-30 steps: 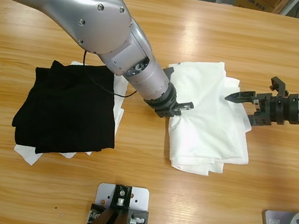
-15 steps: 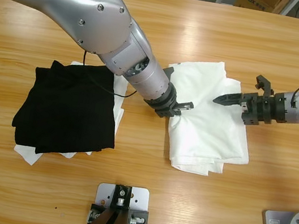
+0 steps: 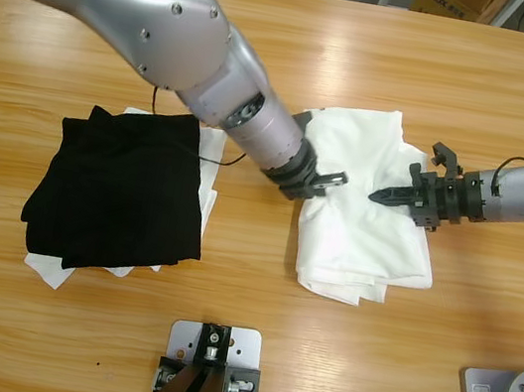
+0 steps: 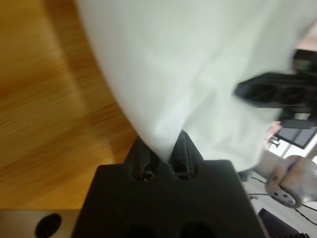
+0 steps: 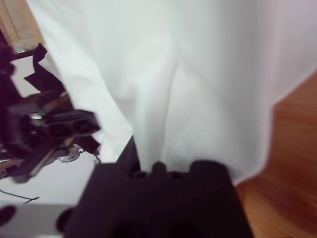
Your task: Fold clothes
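White T-shirt [image 3: 366,208] lies folded and rumpled on the tabletop [image 3: 518,108], a little toward 3 o'clock of centre. Left gripper [image 3: 323,181] comes in from 10 o'clock and sits at the shirt's 9 o'clock edge; in the left wrist view the fingers [image 4: 184,148] are pressed together on a fold of white cloth [image 4: 198,74], pinching it. Right gripper [image 3: 388,194] reaches in from 3 o'clock, tips over the middle of the shirt, near the left gripper and facing it. In the right wrist view the fingers are closed on white fabric [image 5: 188,74]. Toward 9 o'clock, well apart from the shirt, a folded black garment [image 3: 122,188] rests on white cloth [image 3: 47,268].
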